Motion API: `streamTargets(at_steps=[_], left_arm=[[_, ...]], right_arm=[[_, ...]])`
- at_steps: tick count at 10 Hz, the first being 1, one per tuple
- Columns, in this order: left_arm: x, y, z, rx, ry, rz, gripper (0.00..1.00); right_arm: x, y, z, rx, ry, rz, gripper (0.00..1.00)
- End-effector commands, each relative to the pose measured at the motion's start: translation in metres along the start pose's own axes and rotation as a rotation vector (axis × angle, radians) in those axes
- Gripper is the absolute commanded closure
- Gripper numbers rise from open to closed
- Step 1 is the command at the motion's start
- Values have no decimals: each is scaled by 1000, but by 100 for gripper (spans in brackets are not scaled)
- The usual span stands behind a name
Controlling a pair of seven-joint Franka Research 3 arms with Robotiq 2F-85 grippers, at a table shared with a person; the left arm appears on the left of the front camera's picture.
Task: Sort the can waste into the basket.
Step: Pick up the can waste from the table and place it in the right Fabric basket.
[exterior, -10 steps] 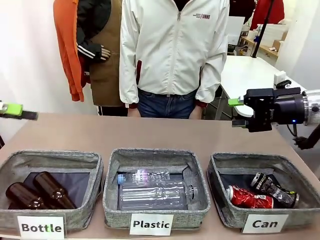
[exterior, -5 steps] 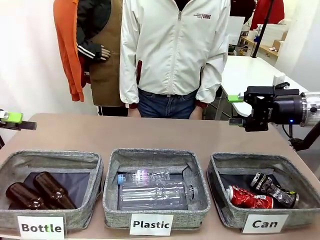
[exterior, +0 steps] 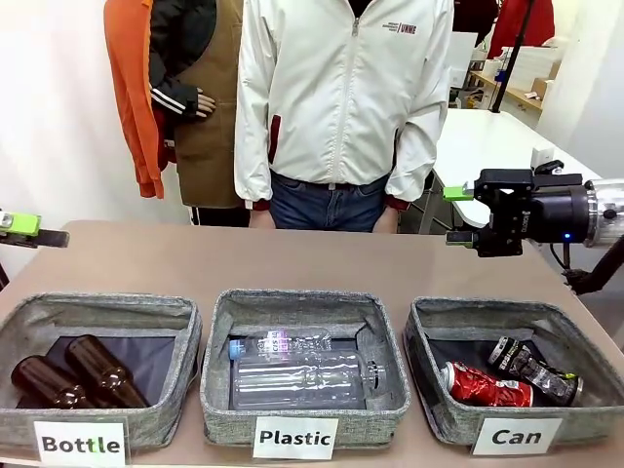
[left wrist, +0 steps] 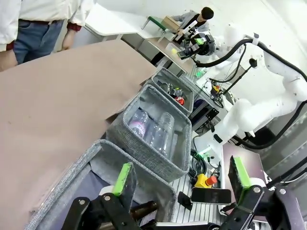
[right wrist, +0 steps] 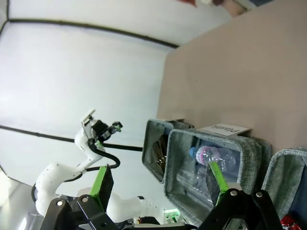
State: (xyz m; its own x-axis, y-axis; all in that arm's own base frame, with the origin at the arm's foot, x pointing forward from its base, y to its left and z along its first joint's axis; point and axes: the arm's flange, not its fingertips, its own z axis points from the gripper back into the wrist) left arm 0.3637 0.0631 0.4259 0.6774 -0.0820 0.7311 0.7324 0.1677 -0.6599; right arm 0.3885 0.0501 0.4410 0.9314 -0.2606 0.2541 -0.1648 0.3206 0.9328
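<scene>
Front view: both cans, black (exterior: 533,370) and red (exterior: 485,386), lie side by side inside the basket (exterior: 441,414), and the right gripper (exterior: 458,214) hangs above it, jaws spread, empty. The left wrist view shows the left gripper (left wrist: 181,180), jaws also spread and empty, over the bottle bin (left wrist: 72,184), well apart from the basket.

Bright, even indoor light with soft shadows; front view sharp, both wrist views bent by wide-angle distortion.

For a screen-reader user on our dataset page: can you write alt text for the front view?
Three grey fabric bins line the near table edge: Bottle bin with brown glass bottles, Plastic bin with clear plastic bottles, Can bin with a red can and black can. The open right gripper hovers above; a person stands opposite.
</scene>
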Motion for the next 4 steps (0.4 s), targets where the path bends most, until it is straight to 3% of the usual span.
streamTargets(at_steps=[1,4], left_arm=[[-3,-3,-2,-2,0,6,0],[-3,-3,-2,-2,0,6,0]], right_arm=[[0,1,0,-22,-5,10,0],[0,1,0,-22,-5,10,0]])
